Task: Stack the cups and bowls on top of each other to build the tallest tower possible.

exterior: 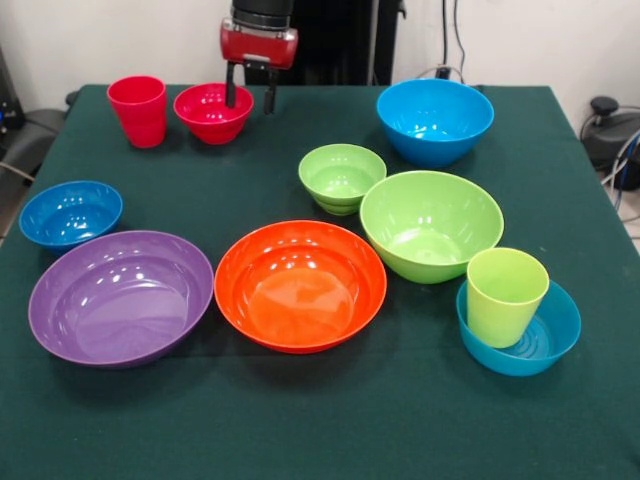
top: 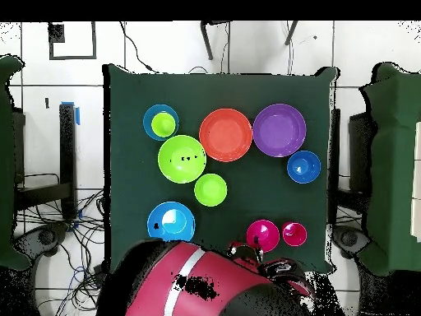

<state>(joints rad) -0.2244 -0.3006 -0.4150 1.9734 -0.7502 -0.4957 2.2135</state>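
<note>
At the surface's (exterior: 300,420) near right corner, the green cup (exterior: 505,295) is already stood in a teal bowl (exterior: 545,345), seemingly as the tower's base. Eight bowls and two cups are counted. At the far edge, the open hand (exterior: 250,100) is set astride the red bowl's (exterior: 210,112) rim, beside the red cup (exterior: 138,110), likely to grasp it.
</note>
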